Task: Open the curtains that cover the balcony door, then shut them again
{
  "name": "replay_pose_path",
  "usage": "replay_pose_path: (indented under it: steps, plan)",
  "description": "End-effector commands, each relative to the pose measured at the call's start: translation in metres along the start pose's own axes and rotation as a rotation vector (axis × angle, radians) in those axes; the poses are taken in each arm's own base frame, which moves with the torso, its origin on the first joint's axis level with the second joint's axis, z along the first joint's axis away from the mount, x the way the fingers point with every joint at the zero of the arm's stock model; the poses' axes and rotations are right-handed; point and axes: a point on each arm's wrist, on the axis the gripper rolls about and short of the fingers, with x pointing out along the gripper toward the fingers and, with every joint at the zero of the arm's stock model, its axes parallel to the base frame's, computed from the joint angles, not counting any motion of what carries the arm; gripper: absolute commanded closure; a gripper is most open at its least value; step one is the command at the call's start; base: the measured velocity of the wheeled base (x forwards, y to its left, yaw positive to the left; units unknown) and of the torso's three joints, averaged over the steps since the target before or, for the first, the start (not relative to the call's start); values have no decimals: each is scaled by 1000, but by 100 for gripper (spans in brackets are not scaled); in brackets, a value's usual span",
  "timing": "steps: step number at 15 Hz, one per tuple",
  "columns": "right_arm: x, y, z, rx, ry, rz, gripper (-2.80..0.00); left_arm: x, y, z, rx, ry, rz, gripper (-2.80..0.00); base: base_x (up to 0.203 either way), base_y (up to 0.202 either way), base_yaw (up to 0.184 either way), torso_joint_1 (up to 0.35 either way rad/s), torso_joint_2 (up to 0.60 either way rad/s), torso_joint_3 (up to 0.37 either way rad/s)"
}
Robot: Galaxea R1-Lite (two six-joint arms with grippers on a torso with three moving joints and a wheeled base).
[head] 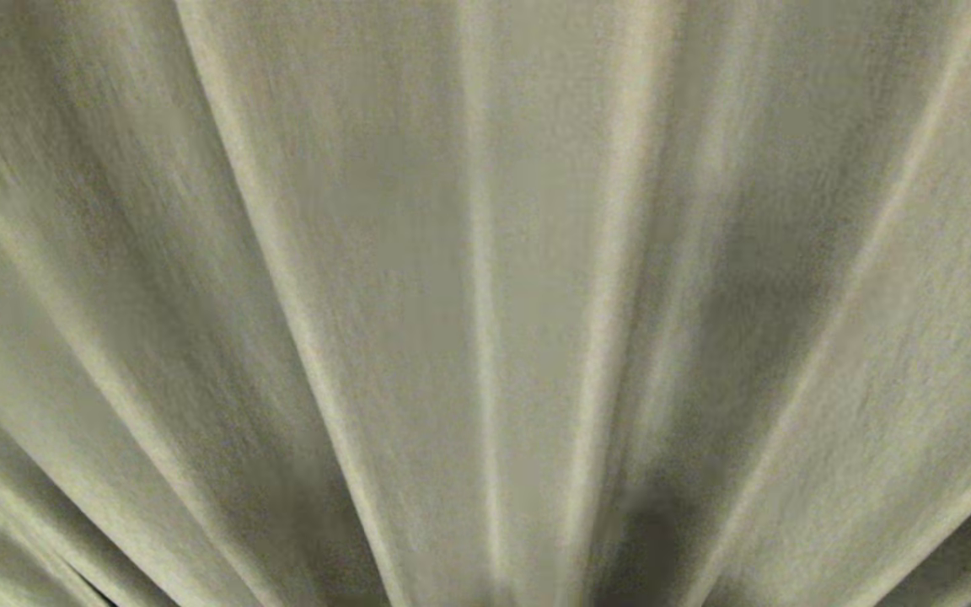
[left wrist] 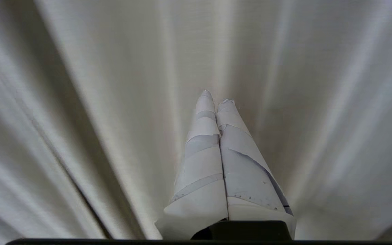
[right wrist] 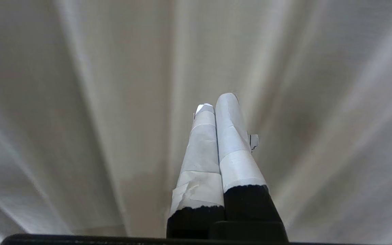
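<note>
**Closed curtains fill every view; both grippers shut and empty**

Cream-white fabric is the whole background: the curtains (head: 485, 278) hang in long vertical pleats that cover the head view from edge to edge. No glass, frame or floor shows anywhere, so the balcony door cannot be seen, and neither arm appears in the head view.

From the left wrist camera, the left gripper (left wrist: 216, 97) points straight at the cloth. Its two tape-wrapped fingers (left wrist: 202, 149) are pressed together along their length, with no fabric between them. Pleats spread out beyond the tips and to both sides of them. Whether the tips touch the cloth or stop just short cannot be told.

From the right wrist camera, the right gripper (right wrist: 216, 102) is posed the same way. Its fingers (right wrist: 199, 149), white tape over black bases, are together and hold nothing. Curtain fabric lies ahead of the tips and all around them, again too close to judge contact.

As a judgement of progress: nothing of the task seems done. The panels lie fully drawn, no parting edge or gap is visible near either hand, and no fold is gripped. Opening the curtains is left, likely by finding a panel edge or catching a pleat and drawing it aside, then closing them again afterwards.
</note>
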Motion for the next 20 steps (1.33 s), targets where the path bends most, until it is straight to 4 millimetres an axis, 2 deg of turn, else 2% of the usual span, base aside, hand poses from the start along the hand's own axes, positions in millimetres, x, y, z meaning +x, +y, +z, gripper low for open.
replay_pose_path:
  steps: [1, 20]
  plan:
    - [0, 0, 0, -1, 2, 1, 0, 0, 0, 0, 0, -1, 0, 0, 0, 197, 1, -1, 6, 1]
    - [0, 0, 0, -1, 2, 1, 0, 0, 0, 0, -4, -4, 2, 0, 0, 192, 1, 3, 3, 3]
